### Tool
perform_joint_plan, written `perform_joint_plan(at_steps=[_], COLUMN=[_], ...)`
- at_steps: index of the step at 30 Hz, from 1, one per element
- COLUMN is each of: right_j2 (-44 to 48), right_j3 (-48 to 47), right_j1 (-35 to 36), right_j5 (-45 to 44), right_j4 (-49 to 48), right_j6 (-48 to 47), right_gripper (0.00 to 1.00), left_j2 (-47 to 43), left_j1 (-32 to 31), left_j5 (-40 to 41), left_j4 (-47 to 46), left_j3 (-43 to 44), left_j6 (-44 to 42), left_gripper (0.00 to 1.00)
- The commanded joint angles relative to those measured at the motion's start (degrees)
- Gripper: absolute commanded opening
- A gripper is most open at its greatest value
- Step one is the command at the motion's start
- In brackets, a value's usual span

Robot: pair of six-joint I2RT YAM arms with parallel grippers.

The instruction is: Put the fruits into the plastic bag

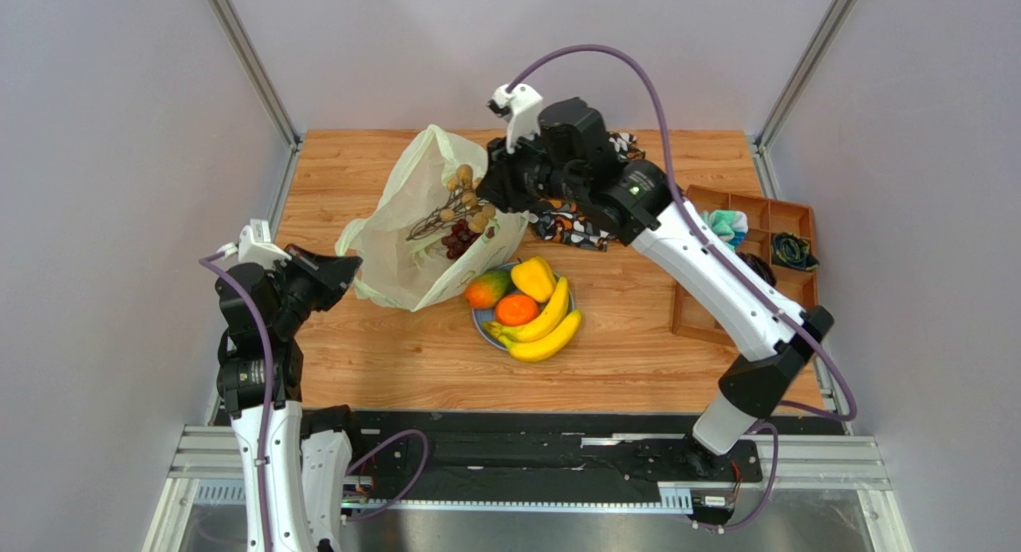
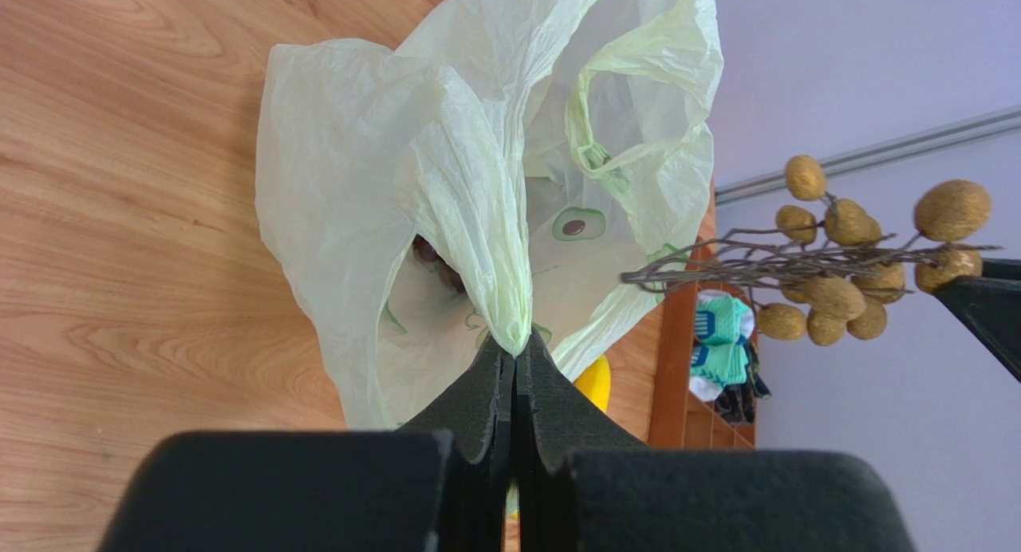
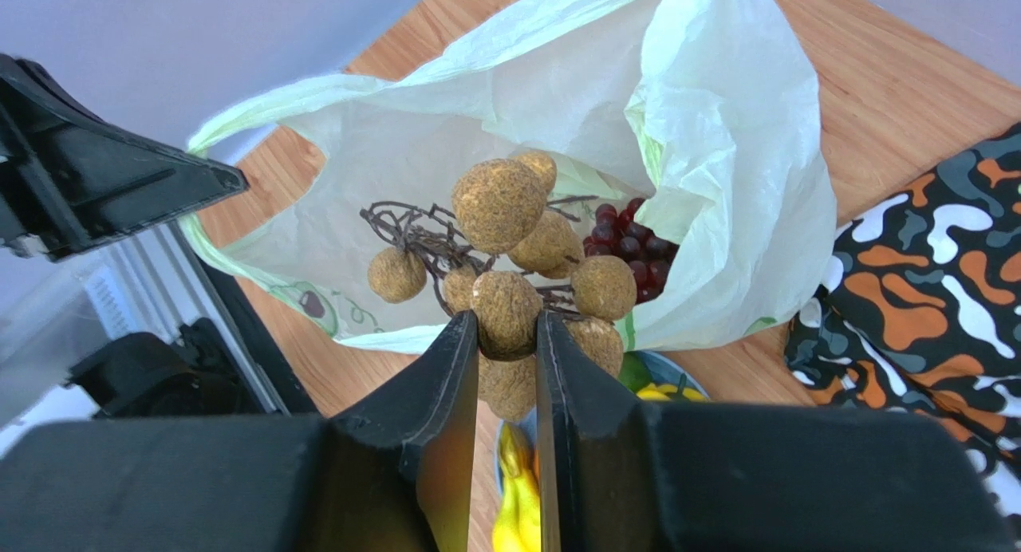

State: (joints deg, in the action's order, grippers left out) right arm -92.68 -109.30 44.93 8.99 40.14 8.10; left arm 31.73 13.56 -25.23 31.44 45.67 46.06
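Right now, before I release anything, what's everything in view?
plastic bag: one, pale yellow-green, left of table centre, mouth open
tan grape bunch: one, tan, held over the bag's mouth
purple grape bunch: one, dark purple, inside the bag
bananas: two, yellow, on the plate
orange: one, orange, on the plate
mango: one, red-green, on the plate, nearest the bag
small yellow fruit: one, yellow, on the plate
plate: one, blue, table centre
cloth bag: one, orange-black-white, behind the plate
tray: one, brown, compartmented, right edge
table: one, light wood, under everything
left tool: one, black, shut on the bag's edge
right tool: one, black, shut on the tan grape bunch
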Motion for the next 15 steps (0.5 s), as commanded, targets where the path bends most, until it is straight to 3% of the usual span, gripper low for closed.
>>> perform_joint_plan(at_steps=[1, 5, 15], right_j2=[-5.8, -12.2, -19.4], right_j3=[-9.7, -15.5, -18.7], right_j1=[4.5, 6.6, 10.3], right_j5=[-8.9, -15.7, -19.7], right_j4=[4.8, 8.5, 8.8], right_j6=[-6.0, -7.8, -12.2], right_gripper=[0.0, 0.0, 0.0], left_j2=[0.5, 0.7, 0.7], left_j1=[-0.1, -0.1, -0.1], left_j5=[-1.0, -1.1, -1.6], left_j4=[-2.2, -2.3, -3.1], left_j3=[0.1, 0.2, -0.6], left_j6=[0.3, 0.3, 1.0], left_gripper=[0.0, 0.0, 0.0])
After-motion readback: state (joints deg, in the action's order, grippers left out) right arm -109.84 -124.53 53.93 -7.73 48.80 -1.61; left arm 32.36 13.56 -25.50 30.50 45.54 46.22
